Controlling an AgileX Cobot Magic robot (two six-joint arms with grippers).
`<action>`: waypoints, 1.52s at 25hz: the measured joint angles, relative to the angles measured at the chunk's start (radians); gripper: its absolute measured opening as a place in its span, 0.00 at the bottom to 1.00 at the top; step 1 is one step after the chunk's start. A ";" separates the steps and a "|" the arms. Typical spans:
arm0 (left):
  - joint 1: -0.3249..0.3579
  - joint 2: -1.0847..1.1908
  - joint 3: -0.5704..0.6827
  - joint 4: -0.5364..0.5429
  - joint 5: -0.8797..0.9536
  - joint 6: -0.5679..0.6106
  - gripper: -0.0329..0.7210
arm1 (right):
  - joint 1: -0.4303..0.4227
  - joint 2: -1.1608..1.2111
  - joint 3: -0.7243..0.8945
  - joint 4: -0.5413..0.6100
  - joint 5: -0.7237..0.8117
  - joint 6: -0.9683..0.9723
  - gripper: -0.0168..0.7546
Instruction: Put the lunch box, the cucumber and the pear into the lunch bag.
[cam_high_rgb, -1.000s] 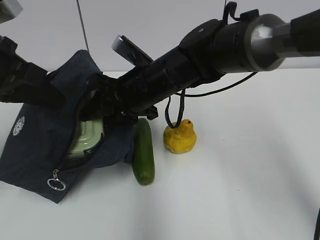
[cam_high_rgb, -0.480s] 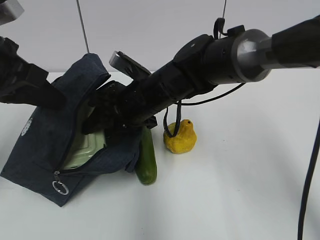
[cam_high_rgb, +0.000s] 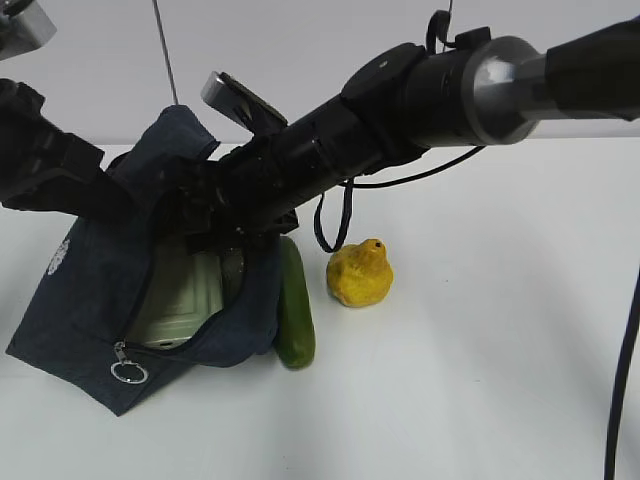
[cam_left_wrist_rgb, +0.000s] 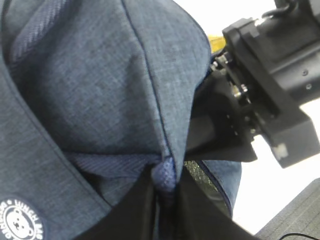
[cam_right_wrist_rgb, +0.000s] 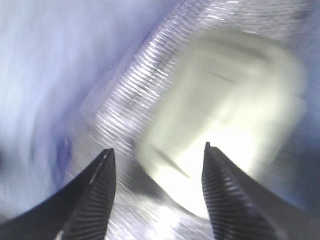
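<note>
The navy lunch bag (cam_high_rgb: 80, 300) lies open on the white table, and the lunch box (cam_high_rgb: 185, 295) with its sage-green lid sits inside it. My left gripper (cam_left_wrist_rgb: 162, 192) is shut on a fold of the bag's fabric (cam_left_wrist_rgb: 125, 90) and holds the opening up. My right gripper (cam_right_wrist_rgb: 157, 152) is open inside the bag, just above the lunch box (cam_right_wrist_rgb: 220, 100), with nothing between its fingers. In the exterior view its fingers are hidden in the opening. The cucumber (cam_high_rgb: 294, 305) lies against the bag's right side. The pear (cam_high_rgb: 360, 273) stands to its right.
The bag's silver ring pull (cam_high_rgb: 128, 373) hangs at the front end of the zipper. The right arm (cam_high_rgb: 420, 105) reaches across the middle above the cucumber, and a black cable loop (cam_high_rgb: 330, 225) hangs from it near the pear.
The bag's opening is still held up. The lunch box has settled deeper into the bag. The right arm has shifted left slightly.
</note>
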 joint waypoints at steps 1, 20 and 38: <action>0.000 0.000 0.000 0.005 0.000 0.000 0.07 | 0.000 0.000 -0.009 -0.019 0.005 0.000 0.58; 0.082 -0.001 0.000 0.008 0.005 0.000 0.07 | -0.103 -0.131 -0.079 -0.838 0.118 0.354 0.58; 0.105 -0.011 0.000 0.005 0.026 0.000 0.07 | -0.103 -0.064 -0.083 -1.136 0.243 0.545 0.57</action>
